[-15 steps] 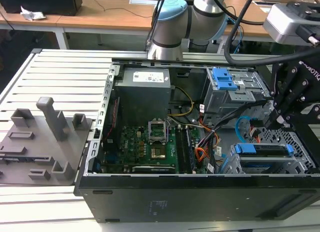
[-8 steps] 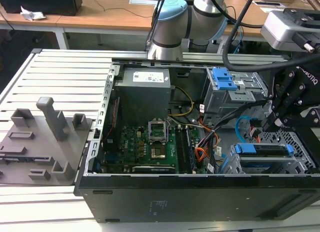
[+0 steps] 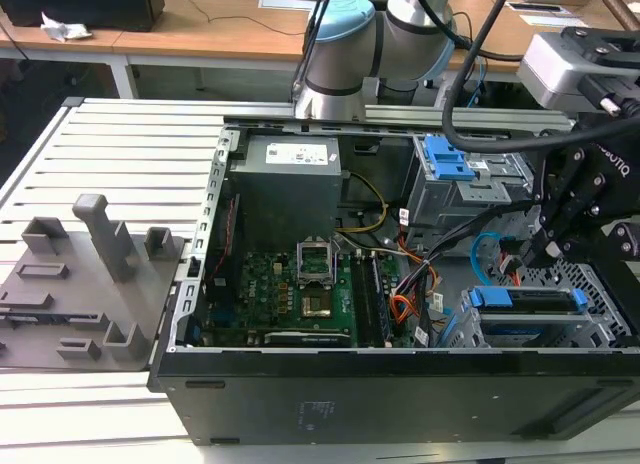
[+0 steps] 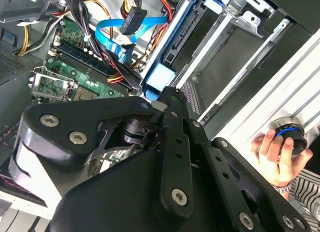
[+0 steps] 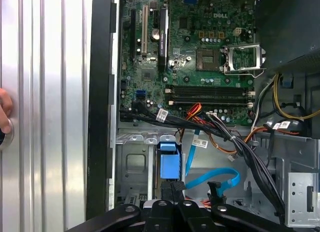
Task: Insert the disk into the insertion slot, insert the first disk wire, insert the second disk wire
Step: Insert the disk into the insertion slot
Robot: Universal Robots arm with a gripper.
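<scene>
The disk [image 3: 527, 300] stands on edge in the insertion slot [image 3: 606, 309], the low silver cage at the case's corner on the exterior view's right. Its blue carrier end [image 5: 169, 166] faces up. My gripper [image 5: 172, 188] is shut, fingertips right at that blue end [image 4: 160, 77], with nothing between them. The black gripper [image 3: 537, 256] hangs over the cage. A blue flat disk wire [image 5: 212, 179] lies loose beside the cage, its black plug [image 4: 134, 19] free. Red and orange wires [image 5: 195, 112] run close by.
The open case holds a green motherboard [image 3: 290, 289], a power supply [image 3: 290, 179] and a taller grey bay with a blue latch [image 3: 450, 164]. A black cable bundle [image 5: 240, 147] crosses near the cage. A person's hand [image 4: 277, 154] rests on a round knob outside the case.
</scene>
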